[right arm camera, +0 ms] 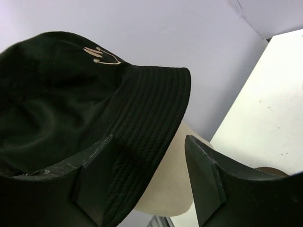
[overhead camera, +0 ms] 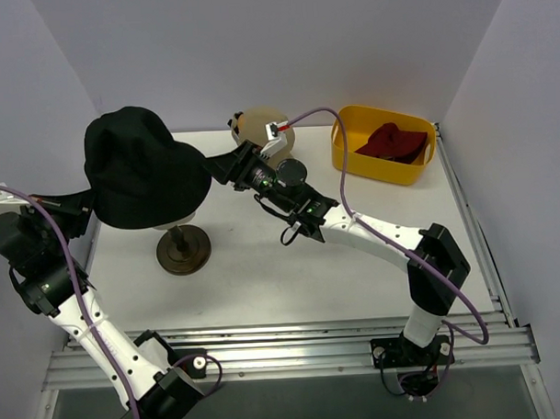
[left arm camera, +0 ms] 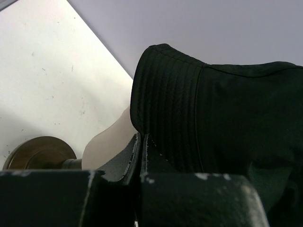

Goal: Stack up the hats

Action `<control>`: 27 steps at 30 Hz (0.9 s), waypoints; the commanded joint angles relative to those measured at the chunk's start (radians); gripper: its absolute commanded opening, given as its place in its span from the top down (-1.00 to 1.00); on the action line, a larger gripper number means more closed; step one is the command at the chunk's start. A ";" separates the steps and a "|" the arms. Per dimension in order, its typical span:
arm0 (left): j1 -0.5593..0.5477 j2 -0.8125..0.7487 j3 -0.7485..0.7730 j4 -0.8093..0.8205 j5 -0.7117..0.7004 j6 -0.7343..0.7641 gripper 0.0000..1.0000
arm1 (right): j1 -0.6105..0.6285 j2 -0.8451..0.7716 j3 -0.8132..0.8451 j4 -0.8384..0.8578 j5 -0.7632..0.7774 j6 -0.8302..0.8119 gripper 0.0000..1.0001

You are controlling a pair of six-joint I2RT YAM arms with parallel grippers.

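Observation:
A black bucket hat (overhead camera: pixel 141 173) sits over the cream mannequin head (right arm camera: pixel 177 184) on the wooden stand (overhead camera: pixel 183 250). My left gripper (overhead camera: pixel 75 204) is shut on the hat's left brim; in the left wrist view the brim (left arm camera: pixel 165 109) runs down into the closed fingers (left arm camera: pixel 124 158). My right gripper (overhead camera: pixel 214 166) is open at the hat's right brim, and the brim (right arm camera: pixel 151 118) lies against its left finger (right arm camera: pixel 92 177). A dark red bucket hat (overhead camera: pixel 393 141) lies in the yellow bin. A tan cap (overhead camera: pixel 254 124) shows partly behind the right wrist. The blue cap is out of view.
The yellow bin (overhead camera: pixel 352 161) stands at the back right of the white table (overhead camera: pixel 291 273). The stand's round wooden base (left arm camera: pixel 40 153) is below the hat. Walls close in on three sides.

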State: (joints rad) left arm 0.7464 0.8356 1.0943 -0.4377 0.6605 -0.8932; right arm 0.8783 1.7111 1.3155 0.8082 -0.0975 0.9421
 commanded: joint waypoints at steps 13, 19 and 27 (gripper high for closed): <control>0.004 -0.021 -0.042 0.005 0.030 0.056 0.95 | 0.011 0.041 0.010 0.172 0.007 0.073 -0.03; 0.005 -0.035 -0.070 0.008 0.027 0.063 0.95 | 0.013 0.048 0.019 0.172 -0.008 0.064 0.25; 0.004 -0.035 -0.073 0.005 0.022 0.071 0.95 | 0.010 0.039 -0.015 0.267 -0.031 0.076 0.23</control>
State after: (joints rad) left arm 0.7464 0.8108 1.0218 -0.4351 0.6628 -0.8516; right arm 0.8795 1.7676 1.2991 0.9577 -0.1108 1.0168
